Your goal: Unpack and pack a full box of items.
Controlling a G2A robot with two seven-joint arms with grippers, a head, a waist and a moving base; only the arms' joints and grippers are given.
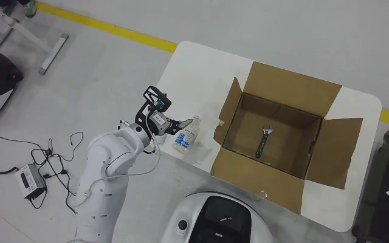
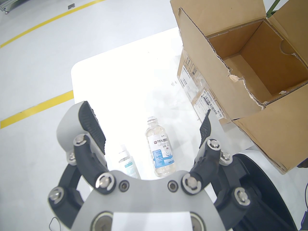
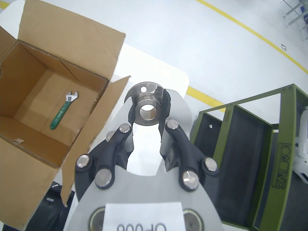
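Left gripper (image 2: 147,118) spread over a bottle (image 2: 160,150) on the worktop (image 2: 125,73).
Its frame cuts off a smaller bottle (image 2: 127,163); right gripper (image 3: 148,108) pinches a metal flange (image 3: 142,90) near the box (image 3: 72,37), wrench (image 3: 63,111) inside.

In the box (image 1: 261,174) lies the wrench (image 1: 262,141), bottle (image 1: 186,137) beside.

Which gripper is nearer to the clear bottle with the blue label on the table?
Left. The left gripper hangs open close by the clear bottle. The right gripper, shut on a metal flange, is on the far side of the cardboard box from it.
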